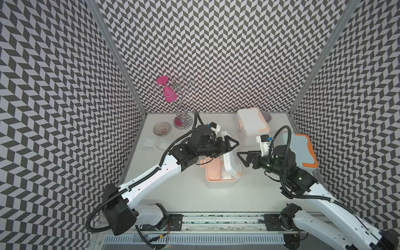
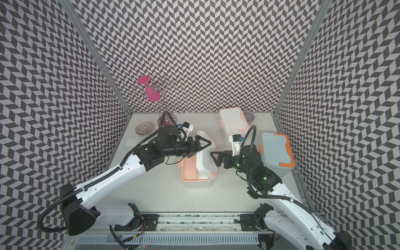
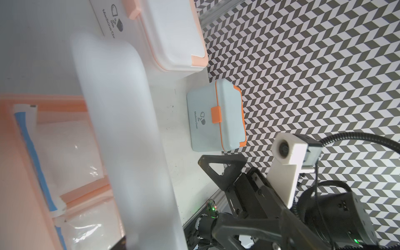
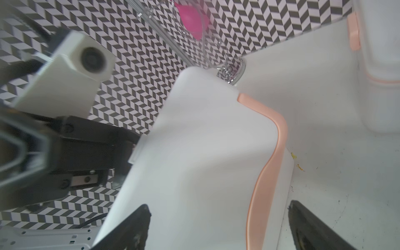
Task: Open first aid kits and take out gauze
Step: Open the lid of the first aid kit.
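Note:
A white first aid kit with a peach tray (image 1: 211,173) stands mid-table, its lid (image 1: 231,164) raised and tilted. Wrapped gauze (image 3: 71,155) lies in the tray. My left gripper (image 1: 229,148) is open, with the lid's upper edge between its fingers. My right gripper (image 1: 241,159) is open just right of the lid, and its two fingers (image 4: 138,229) straddle the lid's outer face without gripping. Two gauze pads (image 1: 149,144) lie on the table at the left. A second white kit (image 1: 252,126) and the pale blue kit (image 1: 299,151) are closed.
A ribbed glass bowl (image 1: 161,129) sits at the back left. Beside it stands a wire stand (image 1: 183,121) with a pink glass (image 1: 170,95) hung on it. A small grey bowl (image 1: 266,116) sits behind the closed white kit. Patterned walls enclose three sides.

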Available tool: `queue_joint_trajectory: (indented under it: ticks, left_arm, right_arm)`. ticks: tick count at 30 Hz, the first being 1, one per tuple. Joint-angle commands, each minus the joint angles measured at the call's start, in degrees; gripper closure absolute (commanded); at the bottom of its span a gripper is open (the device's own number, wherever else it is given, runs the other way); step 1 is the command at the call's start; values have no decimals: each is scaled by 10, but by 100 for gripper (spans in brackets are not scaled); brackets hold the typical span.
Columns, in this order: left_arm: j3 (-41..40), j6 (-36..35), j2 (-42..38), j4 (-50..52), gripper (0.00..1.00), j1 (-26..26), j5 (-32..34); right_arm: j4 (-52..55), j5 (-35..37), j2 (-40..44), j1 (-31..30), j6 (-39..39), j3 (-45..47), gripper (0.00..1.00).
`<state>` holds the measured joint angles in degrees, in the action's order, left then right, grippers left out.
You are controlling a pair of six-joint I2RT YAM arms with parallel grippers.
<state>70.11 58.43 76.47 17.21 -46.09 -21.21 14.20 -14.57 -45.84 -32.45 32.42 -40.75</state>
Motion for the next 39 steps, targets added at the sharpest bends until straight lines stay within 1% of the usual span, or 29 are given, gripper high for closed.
queue_joint_trajectory:
  ticks: [1,6,12,18,20,23,26,30,34,39]
  left_arm:
    - [37,3,12,-25,12,-12,14]
    - [96,-6,54,-20,12,-36,21]
    - [158,-17,119,-18,12,-63,22]
    - [193,-29,164,-9,12,-74,21]
    - [192,-30,168,-9,12,-75,21]
    - [187,-32,164,-11,12,-74,25]
    - [181,-33,158,-13,11,-74,30]
    - [170,-38,149,-15,11,-72,33]
    - [147,-40,130,-16,11,-61,39]
    - [86,-40,82,-24,10,-31,52]
  right_arm:
    - [18,24,20,1,-12,-14,2]
    - [35,23,47,1,-21,-16,2]
    - [40,4,87,0,-34,-20,4]
    - [35,-31,99,0,-44,-17,5]
    - [28,-47,92,1,-45,-15,7]
    - [23,-65,72,1,-47,-16,13]
    - [18,-82,51,0,-49,-17,23]
    - [22,-87,28,-1,-50,-26,36]
    - [43,-50,34,-2,-41,-37,40]
    - [69,-6,47,-2,-25,-44,42]
